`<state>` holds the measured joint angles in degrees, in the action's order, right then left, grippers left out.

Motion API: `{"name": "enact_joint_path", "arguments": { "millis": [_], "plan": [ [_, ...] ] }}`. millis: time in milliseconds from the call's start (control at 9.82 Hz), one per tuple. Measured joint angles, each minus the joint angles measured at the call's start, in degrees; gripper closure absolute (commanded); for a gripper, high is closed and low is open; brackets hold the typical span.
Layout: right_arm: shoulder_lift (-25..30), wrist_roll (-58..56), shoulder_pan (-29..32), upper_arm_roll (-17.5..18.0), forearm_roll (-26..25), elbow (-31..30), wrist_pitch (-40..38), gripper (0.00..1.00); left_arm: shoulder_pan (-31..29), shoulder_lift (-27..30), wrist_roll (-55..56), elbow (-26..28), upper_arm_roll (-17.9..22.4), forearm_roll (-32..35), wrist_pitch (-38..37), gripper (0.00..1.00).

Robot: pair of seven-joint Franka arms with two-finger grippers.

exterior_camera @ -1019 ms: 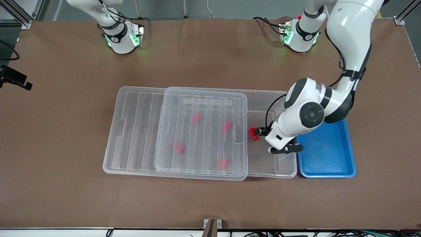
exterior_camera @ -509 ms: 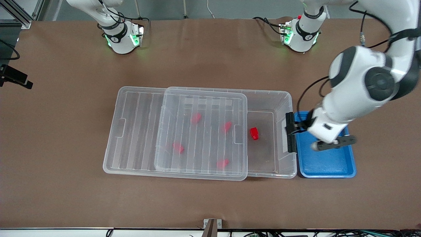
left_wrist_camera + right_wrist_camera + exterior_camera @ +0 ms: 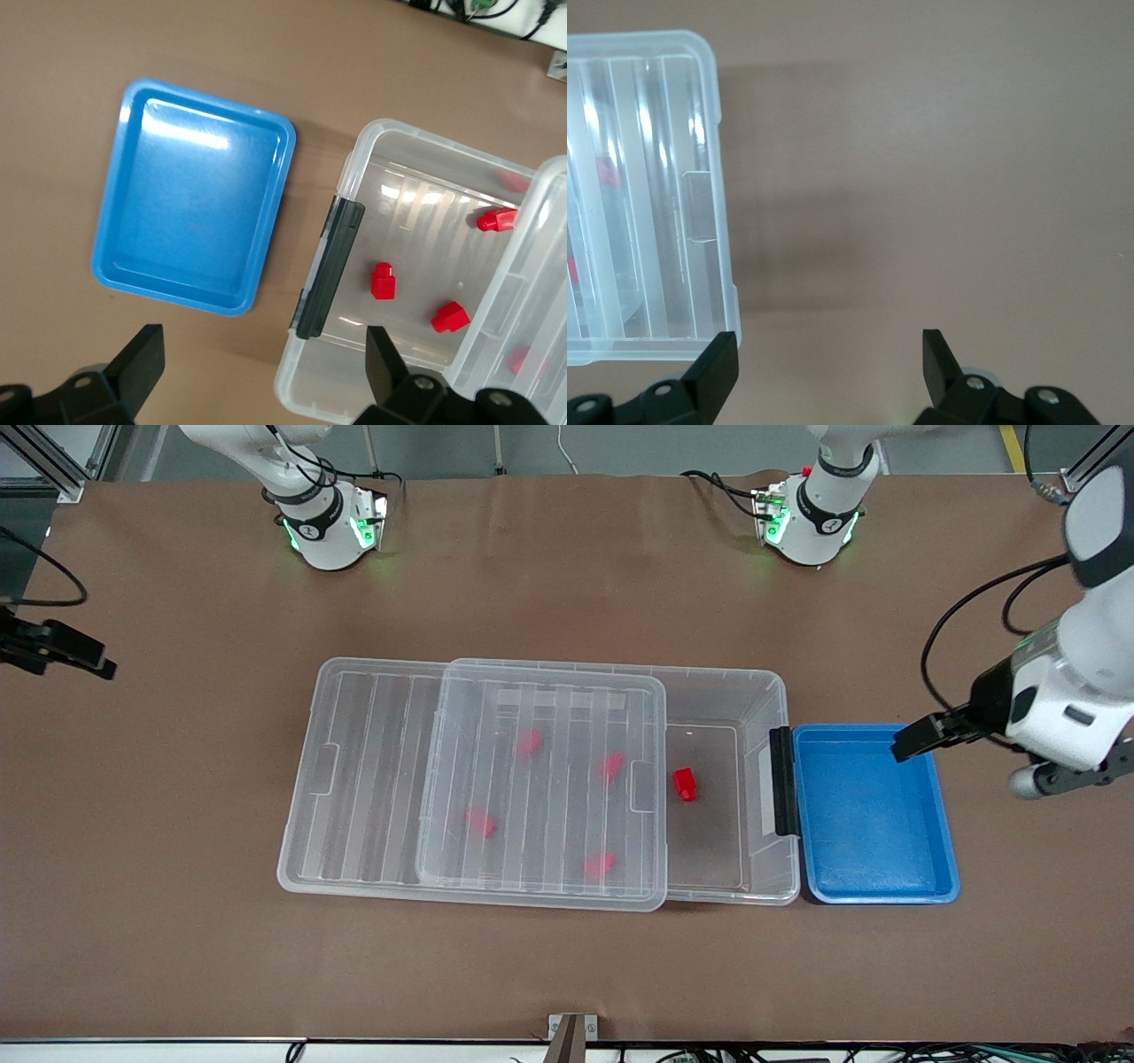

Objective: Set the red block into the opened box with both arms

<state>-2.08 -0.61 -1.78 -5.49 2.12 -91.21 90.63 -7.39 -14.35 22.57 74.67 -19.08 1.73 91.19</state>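
The clear box (image 3: 783, 684) lies mid-table with its ribbed lid (image 3: 549, 815) slid toward the right arm's end, so the end by the black clip handle (image 3: 781, 779) is uncovered. A red block (image 3: 684, 784) (image 3: 383, 281) lies on the box floor in that uncovered part. Several more red blocks show through the lid. My left gripper (image 3: 904, 746) (image 3: 264, 334) is open and empty, up over the blue tray's edge at the left arm's end. My right gripper (image 3: 93, 664) (image 3: 829, 339) is open and empty over bare table at the right arm's end, beside the lid's end (image 3: 647, 195).
A blue tray (image 3: 873, 815) (image 3: 190, 195) sits against the box's clip-handle end, with nothing in it. Both arm bases stand along the table edge farthest from the front camera. Brown table surface surrounds the box.
My left gripper has drawn away from the red block in the box, crossing over the blue tray toward the left arm's end. The block stays put. My right gripper has shifted slightly toward the box.
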Motion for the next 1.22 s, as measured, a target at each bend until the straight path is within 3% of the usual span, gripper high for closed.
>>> {"name": "enact_joint_path", "arguments": {
  "millis": [102, 306, 713, 1222],
  "plan": [
    [-0.62, 0.03, -0.03, 3.18, 0.0, -4.1, 5.39, 1.0, -1.24, 2.03, -3.84, -0.03, 0.03, 0.0, -1.54, 0.0],
    [-4.8, -0.57, -0.1, 7.22, -0.04, -9.11, 12.31, 1.0, -2.87, 4.61, -9.89, 0.0, -0.08, 0.0, -4.22, 0.0],
    [-12.36, -7.97, 0.41, 7.6, -0.05, -13.31, 20.46, 1.0, -2.79, 6.05, -16.98, 1.11, -0.01, 0.01, -8.55, 0.0],
    [-13.69, -8.59, 0.31, 10.29, 2.0, -16.44, 22.9, 1.0, 5.46, 14.71, -19.46, 12.3, 9.22, 0.21, -7.41, 0.0]
  ]
}}
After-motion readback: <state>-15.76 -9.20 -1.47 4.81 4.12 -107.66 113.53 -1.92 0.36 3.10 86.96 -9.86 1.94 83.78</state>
